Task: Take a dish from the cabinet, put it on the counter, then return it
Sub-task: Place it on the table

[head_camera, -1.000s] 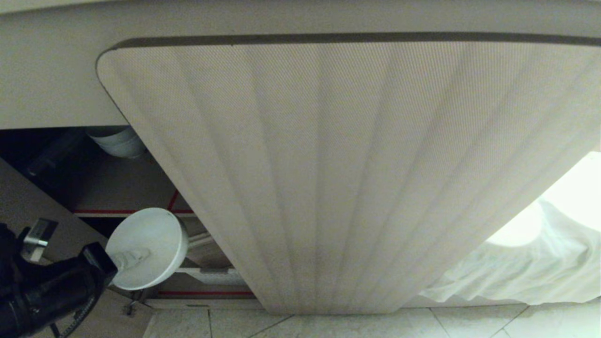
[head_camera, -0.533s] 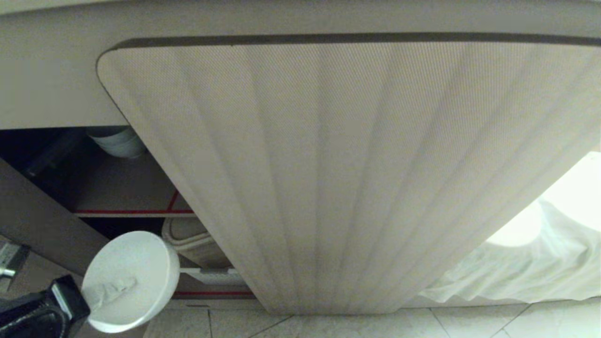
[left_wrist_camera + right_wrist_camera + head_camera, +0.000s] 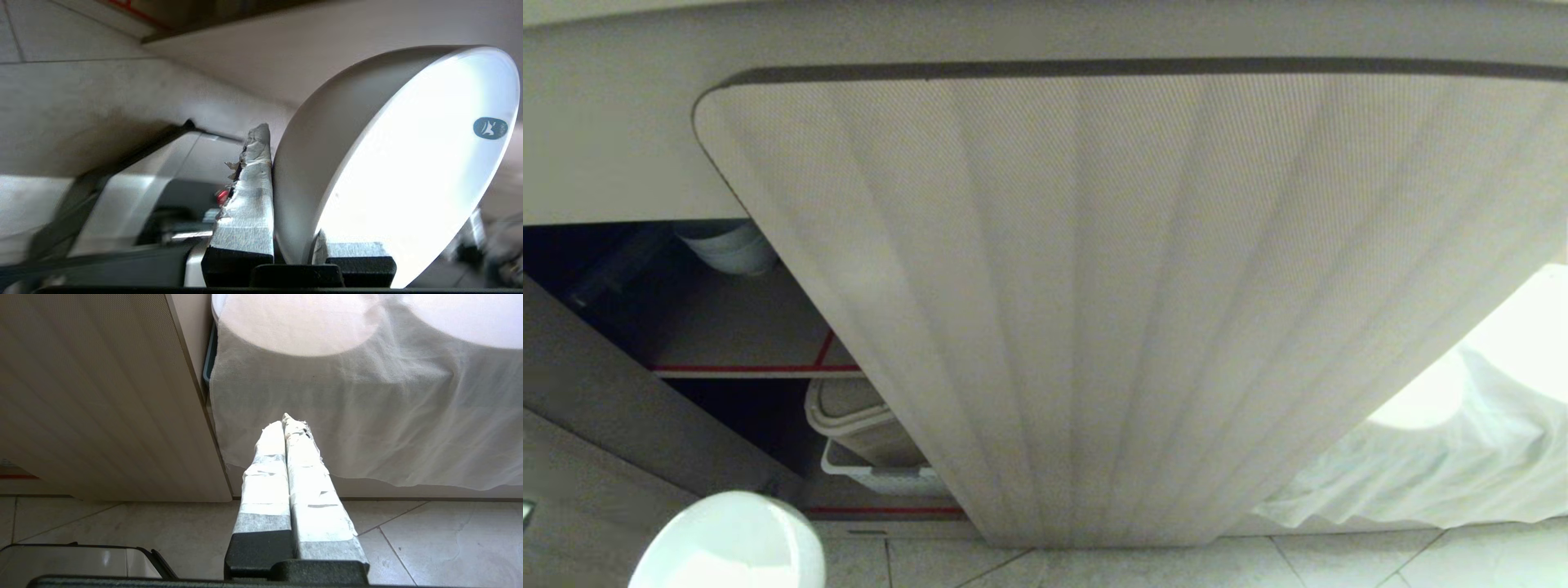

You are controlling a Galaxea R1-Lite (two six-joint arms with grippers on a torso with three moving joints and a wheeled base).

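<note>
White and glossy, the bowl (image 3: 392,163) is pinched by its wall in our left tool (image 3: 292,249): one tape-wrapped finger (image 3: 249,196) presses the outer curve, the other sits inside the rim. The bowl is tipped on edge, its bright inner wall showing a small dark oval mark. In the head view it sits low at the left (image 3: 731,543), out in front of the open cabinet (image 3: 743,327), above pale floor tiles (image 3: 1176,563). Inside the cabinet we see shelves edged in red tape and a beige lidded tub (image 3: 858,425). The closed door (image 3: 1111,310) is beige with vertical flutes and a fine woven grain. Our right tool (image 3: 286,420) hangs with its taped fingers pressed together, near a thin white cloth (image 3: 367,416).
</note>
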